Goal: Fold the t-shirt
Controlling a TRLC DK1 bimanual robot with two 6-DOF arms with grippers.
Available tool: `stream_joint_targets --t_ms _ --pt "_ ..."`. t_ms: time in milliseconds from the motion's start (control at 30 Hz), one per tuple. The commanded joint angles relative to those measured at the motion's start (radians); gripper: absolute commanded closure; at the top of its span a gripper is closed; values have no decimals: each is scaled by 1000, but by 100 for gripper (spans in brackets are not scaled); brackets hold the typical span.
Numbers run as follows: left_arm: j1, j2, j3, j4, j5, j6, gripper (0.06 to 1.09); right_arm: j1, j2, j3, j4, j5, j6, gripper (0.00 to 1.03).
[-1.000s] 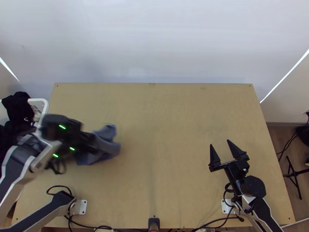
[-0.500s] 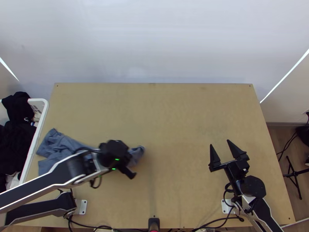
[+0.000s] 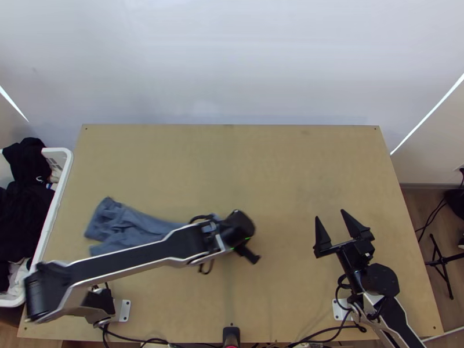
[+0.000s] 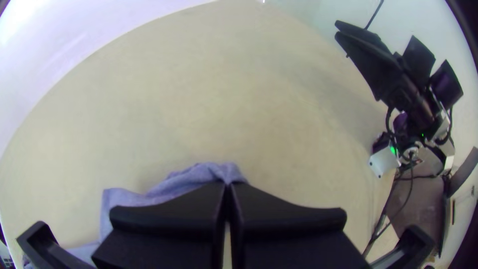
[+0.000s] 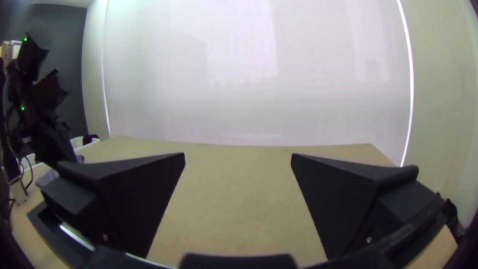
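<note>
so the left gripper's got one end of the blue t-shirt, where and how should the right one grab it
Probably the loose, rumpled end of the t-shirt, nearest the basket, where the creases should give the open right gripper something to pinch. I'd come down from above on the far side, since the left arm runs along the near side.

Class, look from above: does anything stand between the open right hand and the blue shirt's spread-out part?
Yes: the left hand, its fingertips pinching one end of the shirt, is in between. Nothing else visible blocks the right hand.
</note>
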State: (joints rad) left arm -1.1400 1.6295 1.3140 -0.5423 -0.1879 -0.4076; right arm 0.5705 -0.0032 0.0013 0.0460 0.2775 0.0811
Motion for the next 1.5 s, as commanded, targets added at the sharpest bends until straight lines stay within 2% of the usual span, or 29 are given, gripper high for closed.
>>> stream_joint_targets --t_ms 0,33,67,100,133,300,433,500,533,600,633,767,1000,1167,1467 --pt "-23 174 225 36 -2 -43 104 0 0 0 0 0 0 4" --pt "-23 174 248 39 -4 -46 90 0 0 0 0 0 0 4" --pt "-20 161 261 39 -4 -46 60 0 0 0 0 0 0 4" --pt "-12 136 263 41 -4 -48 22 0 0 0 0 0 0 4" --pt "-3 109 258 42 -5 -40 9 0 0 0 0 0 0 4" --pt "103 -99 172 22 1 33 10 0 0 0 0 0 0 4" --pt "255 -260 73 -203 19 225 10 0 2 0 0 0 0 4" --pt "399 -352 -45 -298 28 302 10 0 0 0 0 0 0 4" --pt "480 -395 -114 -335 50 354 10 0 0 0 0 2 0 4" --pt "672 -454 -229 -397 171 523 10 0 0 0 0 0 0 4" --pt "760 -477 -280 -418 208 593 10 0 0 0 0 0 0 4" --pt "977 -594 -452 -361 217 762 11 0 2 2 0 0 0 4" --pt "1088 -692 -553 -352 217 757 11 0 0 0 0 0 0 4" --pt "1195 -761 -547 -423 318 747 11 0 0 0 0 0 0 4" --pt "1321 -780 -423 -538 323 605 11 0 0 0 0 0 0 4"
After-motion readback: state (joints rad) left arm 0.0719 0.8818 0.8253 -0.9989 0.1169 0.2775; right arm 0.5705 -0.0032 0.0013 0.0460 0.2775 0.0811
